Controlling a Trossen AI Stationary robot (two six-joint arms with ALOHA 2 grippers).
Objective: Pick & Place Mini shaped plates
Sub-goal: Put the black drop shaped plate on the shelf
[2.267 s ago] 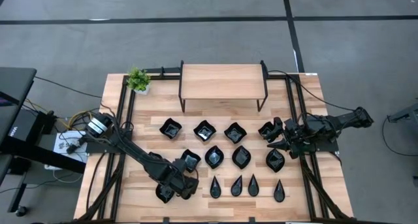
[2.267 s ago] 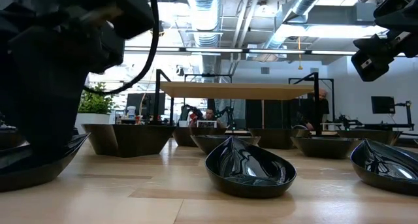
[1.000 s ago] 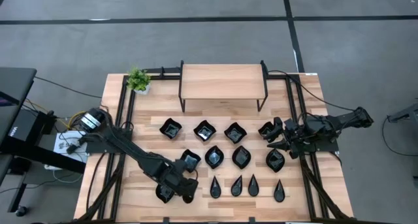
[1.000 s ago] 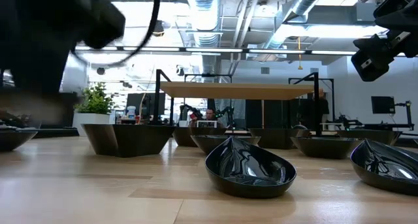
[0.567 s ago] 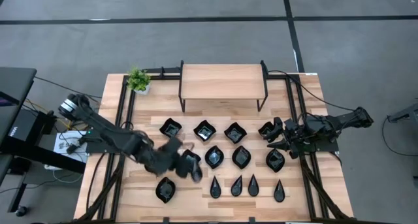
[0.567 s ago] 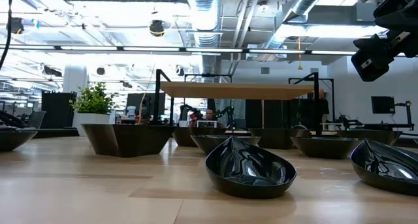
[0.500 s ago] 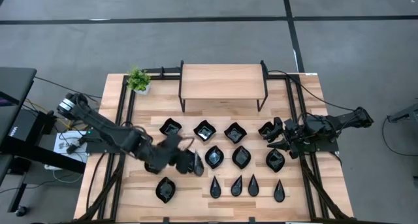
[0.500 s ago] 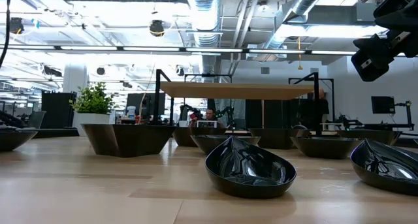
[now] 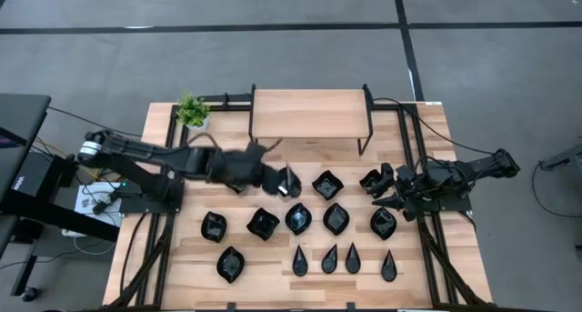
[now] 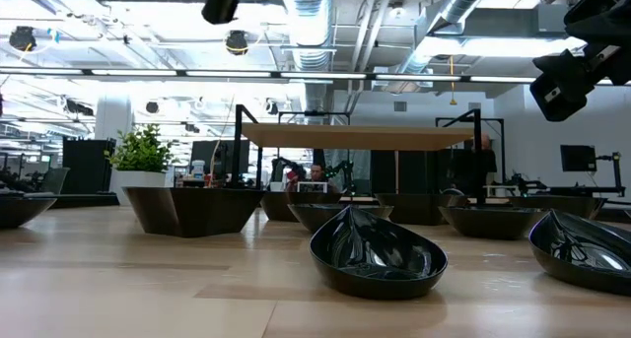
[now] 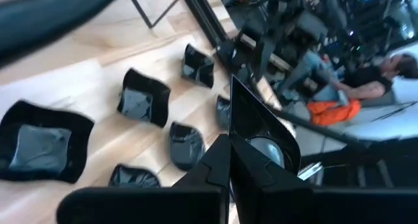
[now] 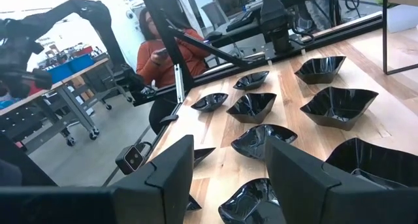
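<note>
left gripper swung to back row, perhaps carrying a plate

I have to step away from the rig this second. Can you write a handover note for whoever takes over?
Left claw: raised over the back row, shut on what looks like one mini shaped plate.
Right claw: open, holding nothing, waiting over the table's right side.
Other plates: in rows on the table, teardrops at the front.
Done: none sits on the wooden shelf.
Left: probably set down the held plate, then handle the rest.
</note>
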